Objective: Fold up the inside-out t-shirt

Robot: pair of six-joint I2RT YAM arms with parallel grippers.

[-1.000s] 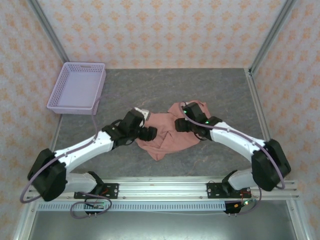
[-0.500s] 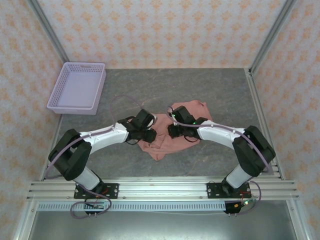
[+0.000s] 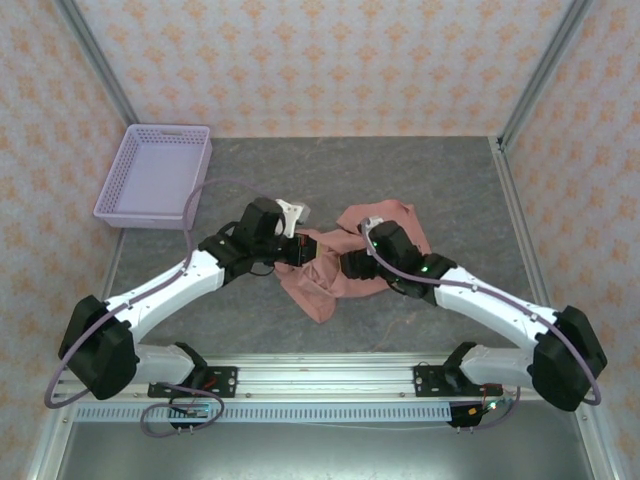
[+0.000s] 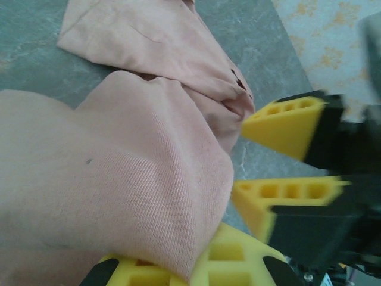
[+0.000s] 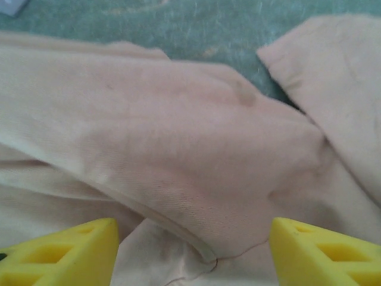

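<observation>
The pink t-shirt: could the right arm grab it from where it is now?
Probably yes. Its fingers are spread open just over the t-shirt, with nothing between them and the crumpled cloth.

Both arms have white link shells with black joint housings and bases: left arm (image 3: 170, 290), right arm (image 3: 490, 303). Lavender cable (image 3: 187, 225) loops off the left, green LED (image 3: 425, 266) on the right. Fingers (image 5: 321, 256) bright yellow, moulded with open triangular cells.
</observation>
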